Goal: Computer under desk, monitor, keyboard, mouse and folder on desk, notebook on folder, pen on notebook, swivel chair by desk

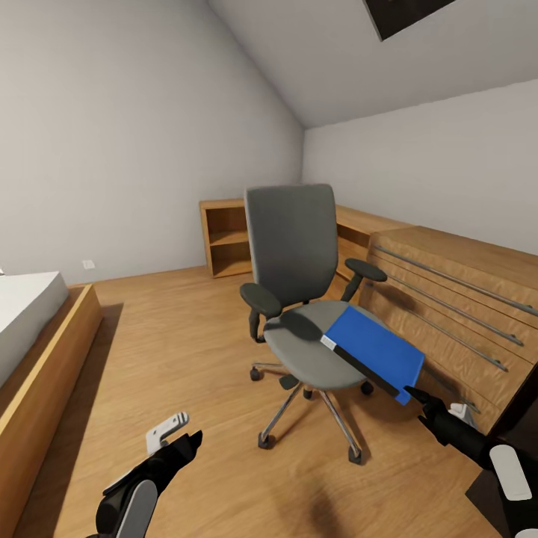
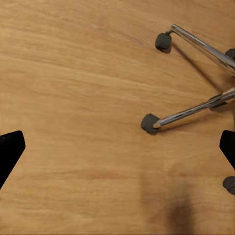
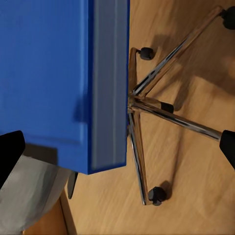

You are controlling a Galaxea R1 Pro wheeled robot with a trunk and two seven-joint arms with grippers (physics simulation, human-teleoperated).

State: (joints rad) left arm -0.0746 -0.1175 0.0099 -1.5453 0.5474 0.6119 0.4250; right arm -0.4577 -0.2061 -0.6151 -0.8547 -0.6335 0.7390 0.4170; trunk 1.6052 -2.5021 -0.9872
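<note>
The grey swivel chair (image 1: 291,239) stands mid-room on the wood floor. A blue folder (image 1: 373,351) with a dark spine lies tilted on its seat, one corner hanging over the seat's front right edge. My right gripper (image 1: 417,396) is open just below that corner. In the right wrist view the folder (image 3: 54,73) lies ahead of the gripper (image 3: 117,147), above the chrome chair base (image 3: 147,103). My left gripper (image 1: 179,437) hangs open and empty low over the floor, left of the chair. In the left wrist view it (image 2: 117,147) faces floor, chair legs and castors (image 2: 149,123).
A bed (image 1: 30,336) with a wooden frame runs along the left. An open wooden shelf unit (image 1: 224,235) stands at the back wall. A wide wooden drawer chest (image 1: 456,299) lines the right side close behind the chair. Dark furniture (image 1: 523,418) shows at the lower right.
</note>
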